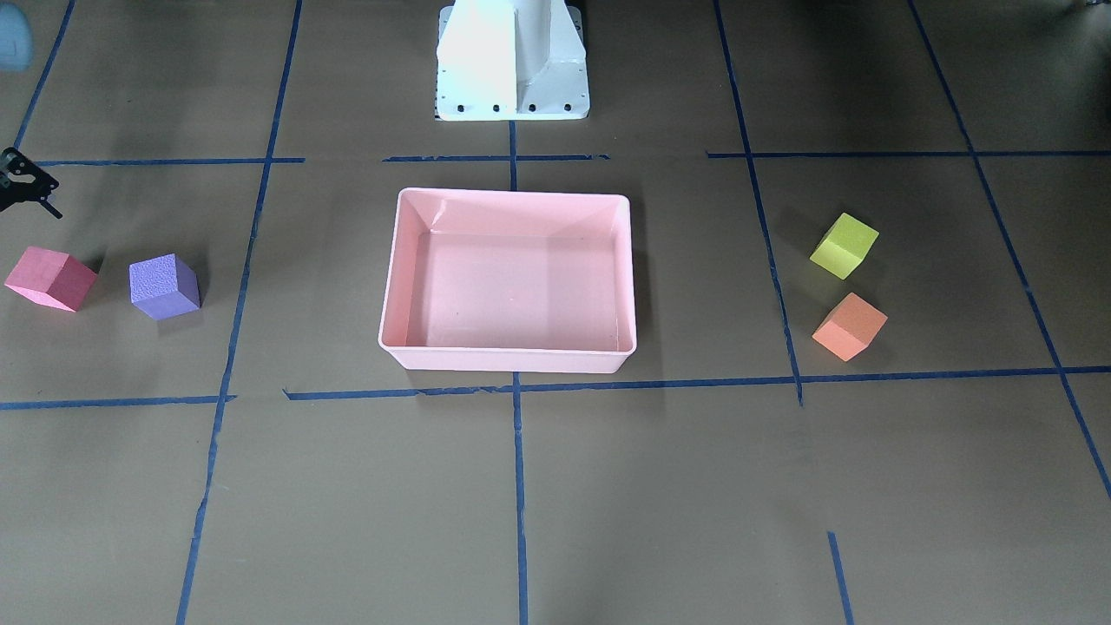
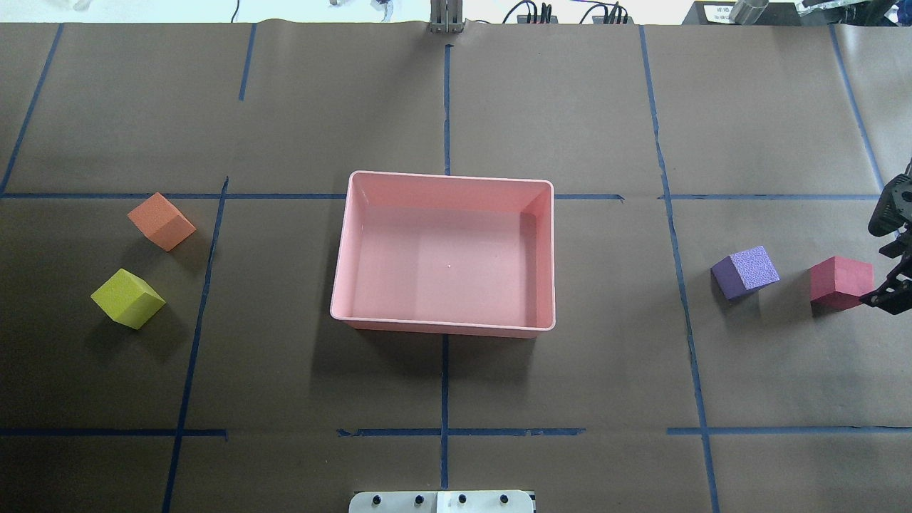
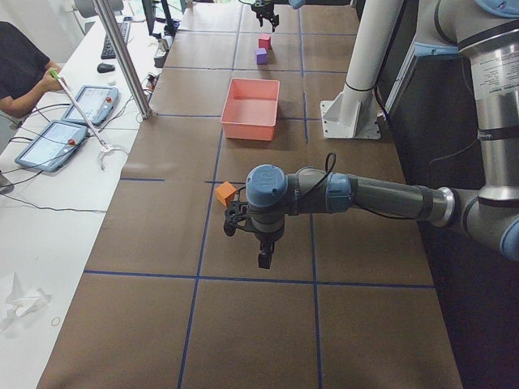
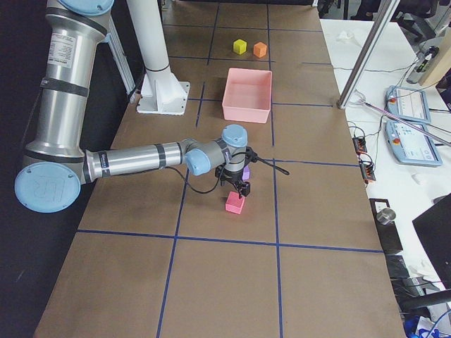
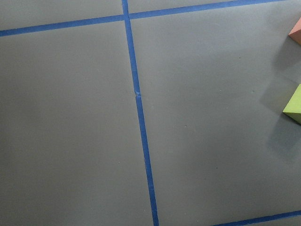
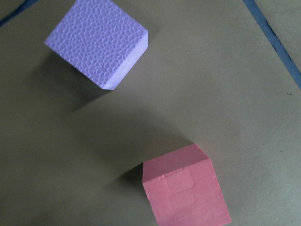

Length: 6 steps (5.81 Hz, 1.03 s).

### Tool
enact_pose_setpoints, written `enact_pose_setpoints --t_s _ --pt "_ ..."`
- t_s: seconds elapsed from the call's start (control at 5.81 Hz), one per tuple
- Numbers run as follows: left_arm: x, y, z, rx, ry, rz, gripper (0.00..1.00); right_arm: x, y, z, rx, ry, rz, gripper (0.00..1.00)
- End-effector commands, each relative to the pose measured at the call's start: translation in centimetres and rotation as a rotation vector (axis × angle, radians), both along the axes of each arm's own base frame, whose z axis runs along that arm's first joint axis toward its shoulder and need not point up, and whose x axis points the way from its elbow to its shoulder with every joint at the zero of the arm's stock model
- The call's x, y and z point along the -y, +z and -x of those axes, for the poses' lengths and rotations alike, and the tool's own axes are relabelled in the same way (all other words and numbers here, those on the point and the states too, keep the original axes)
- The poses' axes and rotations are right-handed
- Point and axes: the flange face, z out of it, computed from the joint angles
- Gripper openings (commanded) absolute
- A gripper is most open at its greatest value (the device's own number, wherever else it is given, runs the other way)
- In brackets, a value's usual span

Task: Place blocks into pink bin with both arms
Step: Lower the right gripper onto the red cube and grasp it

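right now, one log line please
pink bin: empty | right gripper: above red-pink block | left gripper: high above bare table | grasped: nothing

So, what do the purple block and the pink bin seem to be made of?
The purple block looks like foam: matte, with a pebbled, dimpled skin and no shine. The pink bin is probably thin moulded plastic: smooth, with sloped walls, rounded corners and a faint sheen on its floor.
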Motion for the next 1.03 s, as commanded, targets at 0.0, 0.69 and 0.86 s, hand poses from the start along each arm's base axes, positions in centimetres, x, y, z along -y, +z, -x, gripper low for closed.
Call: enact_pose_setpoints --t_s 0.0,0.69,0.86 --pt "-0.1 -0.1 -0.1 -0.007 -0.001 -0.001 1.00 2.3 1.0 1.0 -0.022 -0.104 -0.094 0.98" --pt "-0.2 0.0 -0.1 -0.008 -0.002 0.005 1.00 2.6 2.7 1.3 -0.034 -0.129 -0.083 0.98" --pt "-0.2 0.0 -0.1 -0.008 -0.002 0.005 1.00 2.5 3.0 1.7 -0.036 -0.134 -0.071 0.98"
